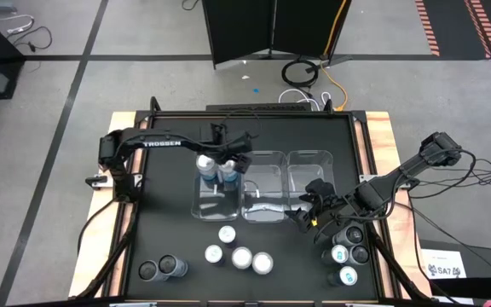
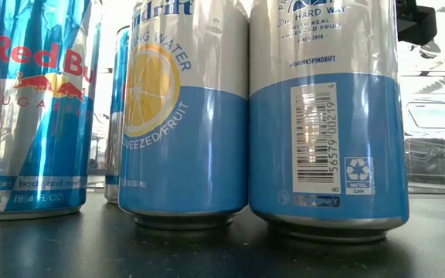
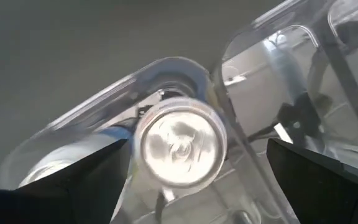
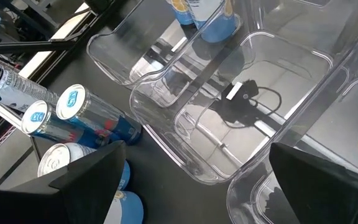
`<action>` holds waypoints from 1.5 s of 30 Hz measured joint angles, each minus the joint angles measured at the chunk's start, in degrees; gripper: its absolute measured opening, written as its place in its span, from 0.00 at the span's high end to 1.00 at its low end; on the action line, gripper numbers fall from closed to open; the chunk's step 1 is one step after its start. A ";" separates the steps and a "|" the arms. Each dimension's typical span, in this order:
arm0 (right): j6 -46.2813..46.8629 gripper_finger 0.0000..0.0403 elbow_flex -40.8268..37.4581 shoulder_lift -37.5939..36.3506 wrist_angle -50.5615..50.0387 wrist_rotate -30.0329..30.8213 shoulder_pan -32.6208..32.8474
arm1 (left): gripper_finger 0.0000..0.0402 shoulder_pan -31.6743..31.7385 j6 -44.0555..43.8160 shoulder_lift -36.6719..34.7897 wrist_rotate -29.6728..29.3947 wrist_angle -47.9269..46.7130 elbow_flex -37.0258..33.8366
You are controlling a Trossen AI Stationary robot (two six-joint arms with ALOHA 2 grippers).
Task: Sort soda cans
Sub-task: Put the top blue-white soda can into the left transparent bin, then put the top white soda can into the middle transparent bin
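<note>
Over left clear bin [image 1: 205, 207], left gripper [image 1: 231, 161] jaws spread wide around blue can [image 3: 179, 143]; right gripper [image 1: 303, 211] jaws wide, empty, near middle bin [image 4: 229, 118].

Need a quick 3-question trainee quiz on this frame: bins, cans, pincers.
1. True or false: the right pincer holds a can.
2. How many cans stand in the left clear bin?
3. The left pincer is above: A) the left clear bin, B) the middle bin, C) the bare table front.

Key: 1 false, it is open and empty; 2 two; 3 A.
</note>
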 joint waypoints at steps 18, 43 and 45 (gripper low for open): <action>-0.19 0.03 0.00 0.33 0.13 0.00 0.00 | 0.04 -18.80 3.37 -3.01 -3.35 -5.08 6.75; 17.91 0.03 0.01 3.78 12.93 5.22 2.48 | 0.04 -43.76 -7.31 -16.09 -14.95 -8.76 -10.25; 17.65 0.03 0.02 3.78 15.62 7.65 3.12 | 0.04 -45.34 -10.24 -19.98 -14.95 -6.07 -15.68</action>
